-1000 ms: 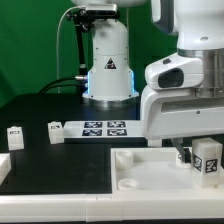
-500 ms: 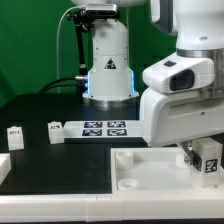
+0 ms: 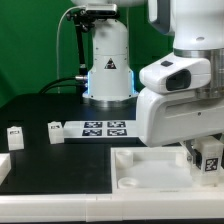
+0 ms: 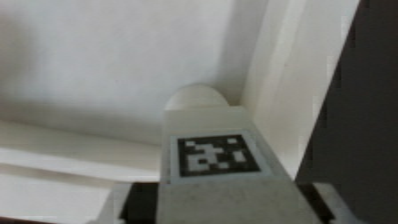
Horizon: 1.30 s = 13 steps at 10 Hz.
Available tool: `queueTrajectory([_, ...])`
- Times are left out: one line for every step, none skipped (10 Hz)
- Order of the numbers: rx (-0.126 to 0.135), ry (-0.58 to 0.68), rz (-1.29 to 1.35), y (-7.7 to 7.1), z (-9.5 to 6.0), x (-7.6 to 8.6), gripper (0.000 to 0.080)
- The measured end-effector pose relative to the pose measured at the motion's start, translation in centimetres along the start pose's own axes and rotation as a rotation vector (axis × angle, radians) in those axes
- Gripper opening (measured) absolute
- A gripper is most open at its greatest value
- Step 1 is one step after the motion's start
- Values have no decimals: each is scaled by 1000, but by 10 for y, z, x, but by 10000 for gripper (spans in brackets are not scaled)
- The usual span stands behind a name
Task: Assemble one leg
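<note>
Above white panel (image 3: pixel 150 168), pincer (image 3: pixel 206 163) gripping leg (image 3: pixel 211 158).

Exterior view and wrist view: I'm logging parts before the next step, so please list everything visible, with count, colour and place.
leg: one, white with a black-and-white tag, in the gripper over the panel's corner at the exterior view's right.
panel: one, white, rimmed, front of the table.
loose legs: two tagged ones, white, standing at the exterior view's left.
marker board: one, white, mid-table.
table: black.
arm base: white, at the back.
gripper: one, holding the leg.
</note>
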<state>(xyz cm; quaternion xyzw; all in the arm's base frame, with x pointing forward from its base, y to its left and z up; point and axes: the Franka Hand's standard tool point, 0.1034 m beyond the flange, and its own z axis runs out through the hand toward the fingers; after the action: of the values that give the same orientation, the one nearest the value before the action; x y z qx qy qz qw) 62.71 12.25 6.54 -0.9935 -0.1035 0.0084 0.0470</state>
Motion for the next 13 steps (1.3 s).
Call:
queueTrajectory([3, 13, 58, 4, -1, 2, 293])
queueTrajectory([10, 15, 240, 3, -2, 1, 293])
queueTrajectory([13, 13, 360, 2, -2, 0, 293])
queueTrajectory([21, 9, 506, 2, 0, -1, 293])
queueTrajectory([31, 5, 608, 3, 1, -1, 293])
queueTrajectory([40, 0, 728, 3, 2, -2, 293])
queueTrajectory([40, -2, 789, 2, 3, -2, 293])
queueTrajectory([42, -4, 940, 1, 4, -2, 293])
queueTrajectory([43, -4, 1051, -2, 5, -3, 293])
queueTrajectory([44, -8, 1212, -6, 5, -4, 293])
queueTrajectory([43, -10, 1321, -6, 7, -5, 293])
queueTrajectory([46, -13, 1377, -6, 7, -5, 293])
queueTrajectory([50, -17, 1398, -6, 7, -5, 293])
